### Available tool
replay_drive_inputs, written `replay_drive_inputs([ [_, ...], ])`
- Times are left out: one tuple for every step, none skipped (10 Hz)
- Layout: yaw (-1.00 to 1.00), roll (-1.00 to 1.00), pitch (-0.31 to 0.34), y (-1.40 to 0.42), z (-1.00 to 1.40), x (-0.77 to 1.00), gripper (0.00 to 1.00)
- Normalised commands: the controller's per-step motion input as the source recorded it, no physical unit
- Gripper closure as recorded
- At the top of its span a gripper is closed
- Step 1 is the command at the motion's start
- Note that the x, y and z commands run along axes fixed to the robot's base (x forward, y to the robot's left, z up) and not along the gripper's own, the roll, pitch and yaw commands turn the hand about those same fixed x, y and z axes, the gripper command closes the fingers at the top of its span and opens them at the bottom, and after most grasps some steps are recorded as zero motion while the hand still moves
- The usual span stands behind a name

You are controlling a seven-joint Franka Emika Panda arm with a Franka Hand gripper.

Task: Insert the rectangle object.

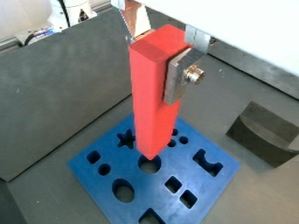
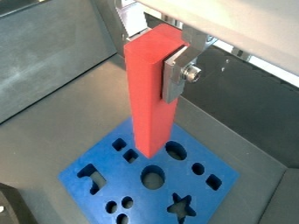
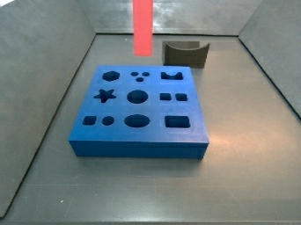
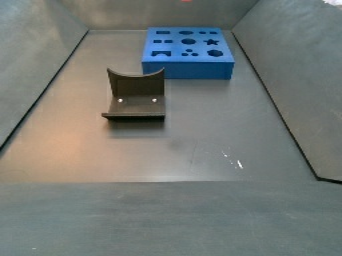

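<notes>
My gripper is shut on the upper end of the rectangle object, a long red bar held upright; both wrist views show this. One silver finger presses its side, and the opposite finger is mostly hidden behind the bar. The bar hangs in the air over the blue block with shaped holes, its lower end above the round holes. In a side view the bar hangs above the block's far edge, with the gripper out of frame.
A dark grey curved block stands on the floor beyond the blue block, also seen in a wrist view and a side view. Grey walls enclose the floor. The blue block sits around the middle of the floor.
</notes>
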Motion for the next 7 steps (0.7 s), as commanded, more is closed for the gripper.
replay_drive_inputs([
  [-0.56, 0.11, 0.000, -0.15, 0.00, -0.02, 1.00],
  [-0.94, 0.04, 0.000, -0.20, 0.00, 0.03, 1.00],
  [-0.96, 0.03, 0.000, -0.19, 0.00, 0.03, 1.00],
  [-0.95, 0.03, -0.023, -0.18, 0.00, 0.06, 1.00],
  [-0.83, 0.04, -0.019, -0.20, 0.00, 0.23, 1.00],
  [-0.70, 0.04, -0.011, -0.22, 0.00, 0.37, 1.00],
  [-0.60, 0.05, -0.004, -0.23, 0.00, 0.49, 1.00],
])
